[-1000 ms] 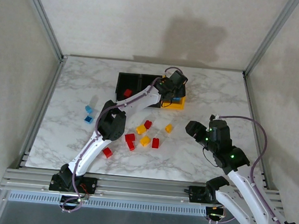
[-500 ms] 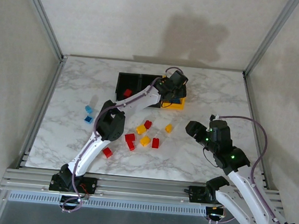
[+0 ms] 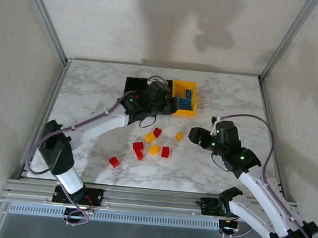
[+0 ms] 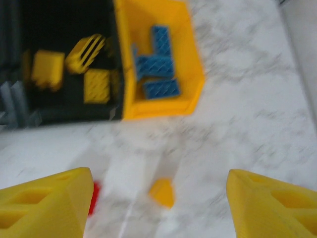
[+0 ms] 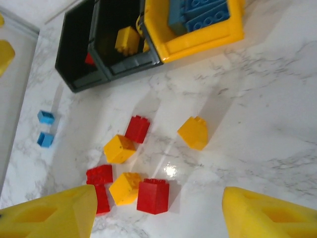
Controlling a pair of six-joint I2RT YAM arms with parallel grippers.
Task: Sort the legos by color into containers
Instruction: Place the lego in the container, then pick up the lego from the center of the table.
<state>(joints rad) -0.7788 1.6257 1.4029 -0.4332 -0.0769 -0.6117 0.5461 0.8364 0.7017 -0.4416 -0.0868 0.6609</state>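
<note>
Left gripper (image 3: 167,104) and right gripper (image 3: 195,136) are found spread wide, empty. The lone yellow lego (image 3: 179,136), mid-frame below the containers (image 3: 185,113), should be straddled squarely across flat sides before closing.

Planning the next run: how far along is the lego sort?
Partly done. Blue bricks sit in the yellow bin, yellow bricks in the middle black bin, one red brick in the end black bin. Nothing in hand: left gripper and right gripper show open, empty fingers. Left on the table: three loose yellow bricks, about five loose red bricks, two loose blue bricks.
</note>
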